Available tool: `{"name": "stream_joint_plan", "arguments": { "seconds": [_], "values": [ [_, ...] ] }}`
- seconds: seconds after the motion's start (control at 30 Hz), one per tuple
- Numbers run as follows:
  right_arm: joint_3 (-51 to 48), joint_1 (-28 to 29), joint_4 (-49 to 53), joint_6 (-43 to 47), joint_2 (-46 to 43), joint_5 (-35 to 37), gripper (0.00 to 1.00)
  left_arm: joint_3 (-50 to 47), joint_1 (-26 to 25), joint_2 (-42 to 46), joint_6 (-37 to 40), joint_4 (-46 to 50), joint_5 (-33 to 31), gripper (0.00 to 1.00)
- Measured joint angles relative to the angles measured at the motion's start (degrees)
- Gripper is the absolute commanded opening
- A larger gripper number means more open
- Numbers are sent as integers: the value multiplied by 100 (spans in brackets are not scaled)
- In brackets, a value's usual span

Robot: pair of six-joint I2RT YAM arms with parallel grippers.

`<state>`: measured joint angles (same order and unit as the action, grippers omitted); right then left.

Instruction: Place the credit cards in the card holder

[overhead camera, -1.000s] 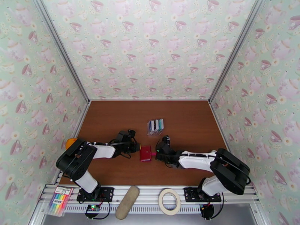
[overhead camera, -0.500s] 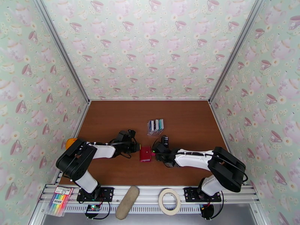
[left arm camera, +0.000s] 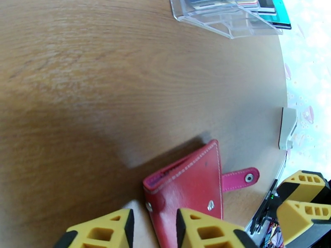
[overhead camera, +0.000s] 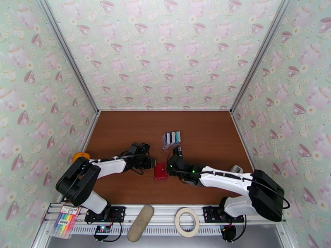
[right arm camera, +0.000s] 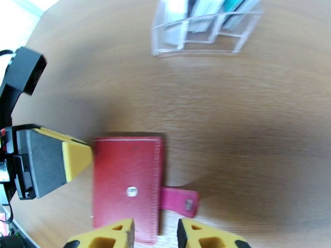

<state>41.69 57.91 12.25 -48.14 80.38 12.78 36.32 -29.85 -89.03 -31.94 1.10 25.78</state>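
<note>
The card holder point(overhead camera: 160, 171) lies folded on the counter point(overhead camera: 124, 133) between the two arms, its snap tab point(right arm camera: 178, 201) loose, while the credit cards point(overhead camera: 171, 138) stand well apart in a clear stand point(right arm camera: 198, 36). The left fingers point(left arm camera: 186, 222) are apart around its edge and the right fingers point(right arm camera: 186, 232) are apart over its near edge, neither clamped. With nothing pinning it, a push to open it could slide it away or let it fold shut. Compared with a second ago, the holder is almost where it was, but the right arm's elbow has swung outward and the left arm's elbow has dropped lower.
</note>
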Motion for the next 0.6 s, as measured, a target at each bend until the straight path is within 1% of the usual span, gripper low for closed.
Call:
{"name": "stream_joint_plan", "arguments": {
  "seconds": [0.07, 0.2, 0.3, 0.43, 0.6],
  "values": [
    [44, 0, -173, 42, 214, -166, 35, 0, -15, 96, 20, 72, 0, 23],
    [76, -28, -415, 63, 614, -455, 35, -35, -101, 249, 4, 127, 0, 15],
    [76, -116, -557, 61, 813, -627, 37, -120, -195, 273, -7, 131, -2, 13],
    [74, -304, -697, 44, 850, -758, 41, -251, -291, 232, -46, 127, -2, 11],
    [68, -431, -833, 42, 857, -868, 42, -275, -356, 24, -94, 125, -9, 10]
  ]
}}
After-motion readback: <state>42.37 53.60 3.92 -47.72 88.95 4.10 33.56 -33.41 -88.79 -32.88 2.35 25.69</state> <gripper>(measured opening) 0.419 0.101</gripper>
